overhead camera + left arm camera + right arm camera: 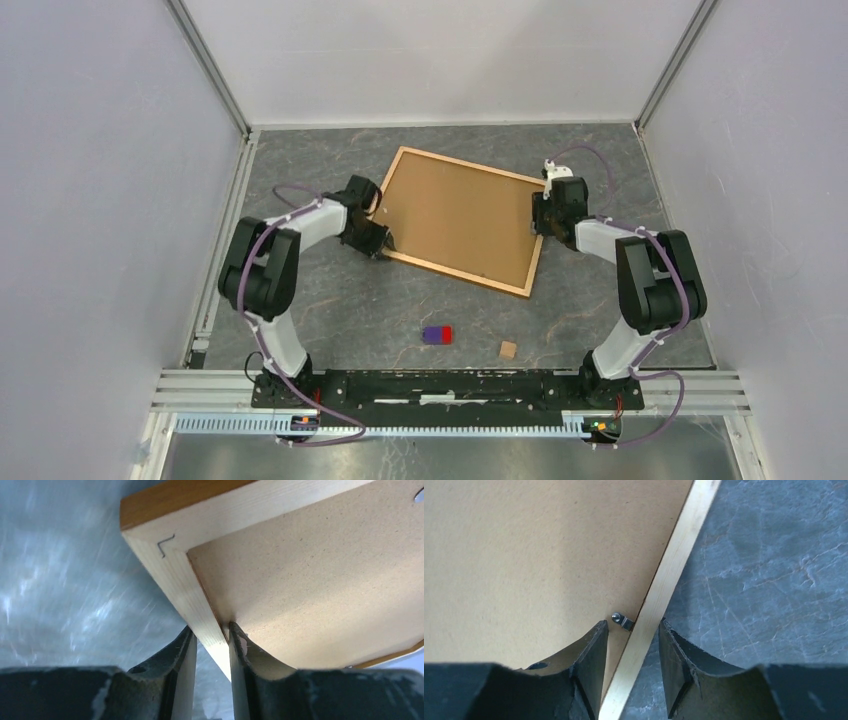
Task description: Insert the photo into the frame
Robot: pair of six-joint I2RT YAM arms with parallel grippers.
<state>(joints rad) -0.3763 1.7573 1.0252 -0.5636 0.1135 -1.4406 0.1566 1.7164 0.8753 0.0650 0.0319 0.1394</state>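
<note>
Straddling adjoining rails of the frame [458, 275], the two arms look set to steady or lift it together: it lies face down and skewed on the table [330, 300], its board [455, 212] upward. The left gripper [211, 630] appears pinched on the front rail just beside a corner. The right gripper [634, 626] sits astride the right rail unclenched, with a gap on its inner side. The photo shows nowhere; whether it lies under the board I cannot tell. Only the top view gives the layout. Only the left wrist shows finger contact and the corner staple [166, 545]. Only the right wrist shows a metal clip [622, 620] at the board's edge
</note>
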